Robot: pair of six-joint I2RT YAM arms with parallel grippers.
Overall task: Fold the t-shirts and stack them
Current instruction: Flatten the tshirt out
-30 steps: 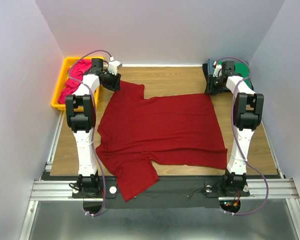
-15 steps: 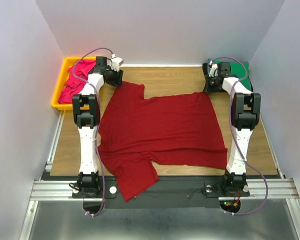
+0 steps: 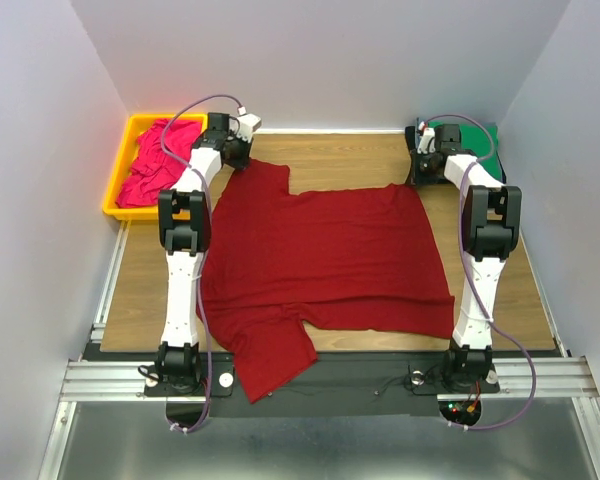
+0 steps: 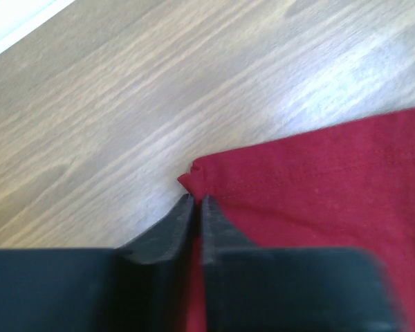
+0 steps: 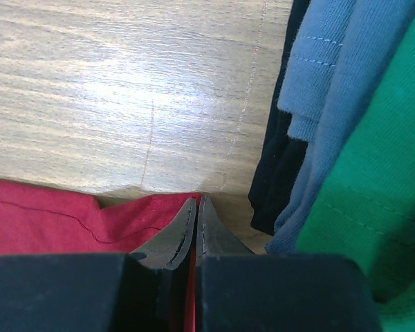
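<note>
A large dark red t-shirt (image 3: 320, 250) lies spread flat on the wooden table (image 3: 340, 155). My left gripper (image 3: 242, 160) is at its far left corner. In the left wrist view the left gripper (image 4: 196, 200) is shut, with red cloth (image 4: 318, 180) pinched between the fingers. My right gripper (image 3: 418, 180) is at the far right corner. In the right wrist view the right gripper (image 5: 197, 202) is shut on the red cloth (image 5: 55, 214). Beside it sits a folded pile of black (image 5: 277, 173), grey (image 5: 332, 90) and green (image 5: 380, 187) t-shirts. A magenta t-shirt (image 3: 155, 160) lies crumpled in the bin.
A yellow plastic bin (image 3: 115, 195) stands on the table's far left corner. The folded pile with the green shirt on top (image 3: 472, 135) occupies the far right corner, close to the right gripper. White walls enclose three sides.
The left arm shifted a little farther back at the shirt's far left corner and shut there. The right gripper closed on the far right corner and barely moved.
</note>
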